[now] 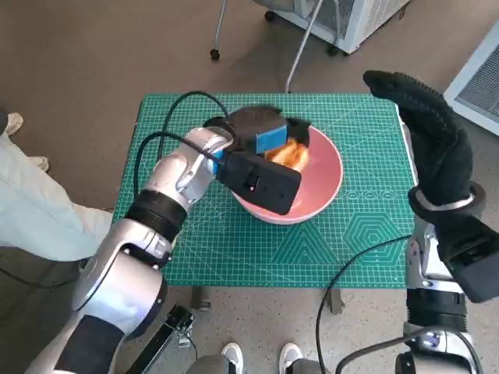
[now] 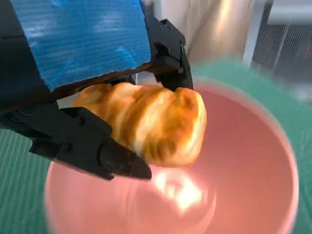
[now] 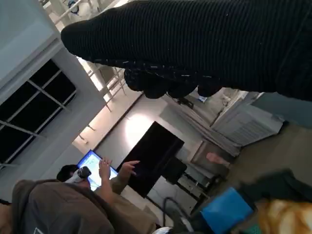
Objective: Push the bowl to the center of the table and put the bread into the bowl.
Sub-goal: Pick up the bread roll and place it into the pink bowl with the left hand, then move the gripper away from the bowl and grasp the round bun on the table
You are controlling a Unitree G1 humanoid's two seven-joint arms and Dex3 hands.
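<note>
Left hand (image 2: 92,97) grips glossy twisted bread (image 2: 151,122) | over smooth pink bowl (image 2: 253,195) | knit-gloved right hand (image 1: 433,144) raised, empty

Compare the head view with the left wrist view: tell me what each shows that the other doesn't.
Only the head view shows the whole green table mat, the raised right hand in its black glove holding nothing, the floor, and a person's leg at the left edge.

Only the left wrist view shows, close up, the black fingers gripping the bread above the bowl's inside.

Both show the left hand with its blue tape, the bread, and the pink bowl.
</note>
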